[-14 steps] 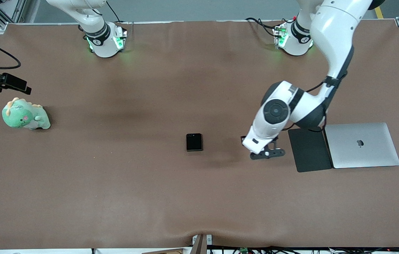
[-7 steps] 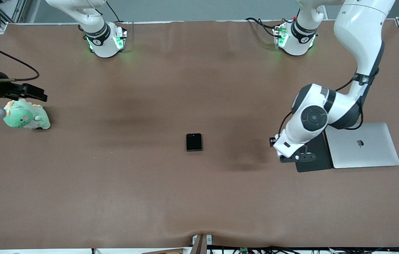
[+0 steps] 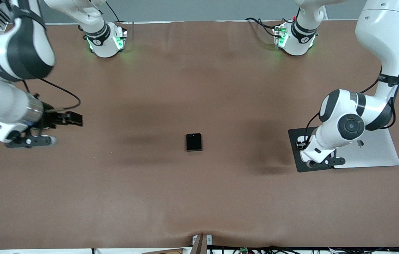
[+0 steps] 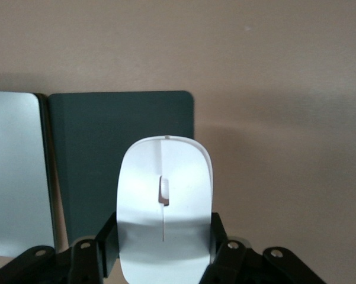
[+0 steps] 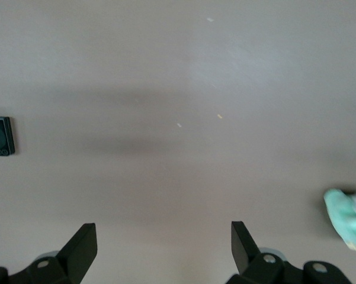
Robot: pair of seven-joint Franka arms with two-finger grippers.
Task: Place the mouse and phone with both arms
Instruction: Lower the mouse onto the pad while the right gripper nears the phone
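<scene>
The white mouse point(image 4: 164, 195) is clamped between the fingers of my left gripper point(image 4: 164, 245), which hangs over the dark grey mat point(image 4: 118, 148). In the front view the left gripper point(image 3: 322, 162) is over the left part of the mat, and the mouse shows in part at the fingers. The black folded phone point(image 3: 194, 142) lies flat at the table's middle; it also shows in the right wrist view point(image 5: 0, 144). My right gripper point(image 3: 29, 141) is open and empty point(image 5: 163, 236), over bare table toward the right arm's end.
A closed silver laptop point(image 3: 375, 151) lies beside the mat toward the left arm's end; it also shows in the left wrist view point(image 4: 15, 177). A green plush toy point(image 5: 348, 219) shows in the right wrist view; the right arm hides it in the front view.
My left gripper has carried the mouse from bare table beside the mat to over the mat. My right arm has swung in over the table and now covers the plush toy.
</scene>
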